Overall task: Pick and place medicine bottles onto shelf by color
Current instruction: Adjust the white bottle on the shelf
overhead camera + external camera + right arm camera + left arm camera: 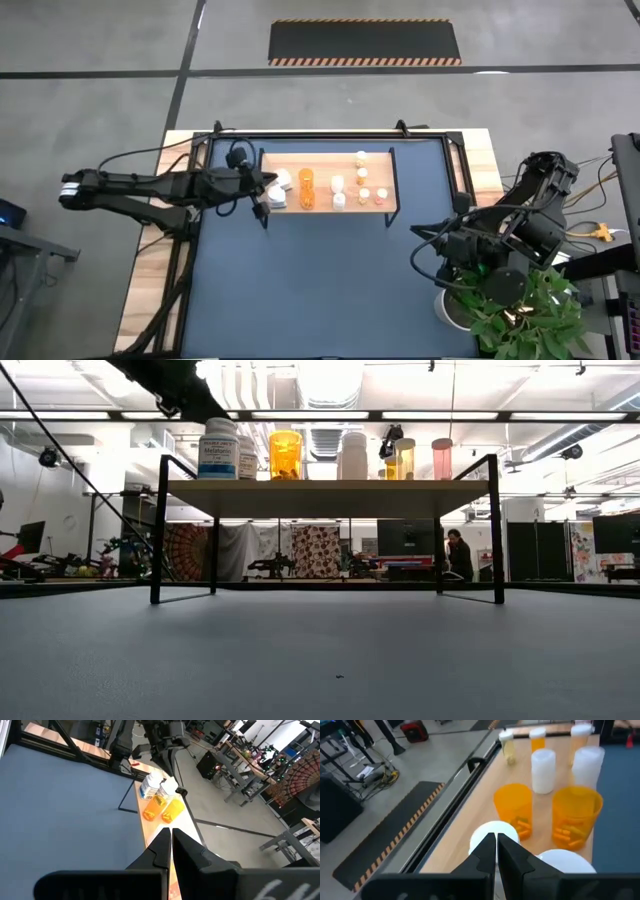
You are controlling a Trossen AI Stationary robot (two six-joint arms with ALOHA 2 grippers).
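Observation:
The light-wood shelf (330, 207) in its black frame stands near the far edge of the blue table. On it stand two white bottles (277, 190) at its left end, then two orange ones (307, 188), two more white ones (339, 192) and several small ones (363, 176). My left gripper (496, 842) is shut and sits just over the left-end white bottles (495, 831); it also shows in the high view (266, 189). My right gripper (170, 837) is shut and empty at the table's right side (450, 240). In the low view the bottles (284, 454) stand upright on the shelf top (330, 486). My left gripper has its shut fingertips right over the cap of a white bottle (490, 829) at the shelf's left end, coming from the table's left. I cannot tell whether they touch it. The bottle stands upright on the shelf.
A green potted plant (520, 310) stands at the table's near right corner, beside my right arm. The shelf's black frame legs (158, 530) reach down to the table. The blue tabletop (320, 290) lies open in front of the shelf.

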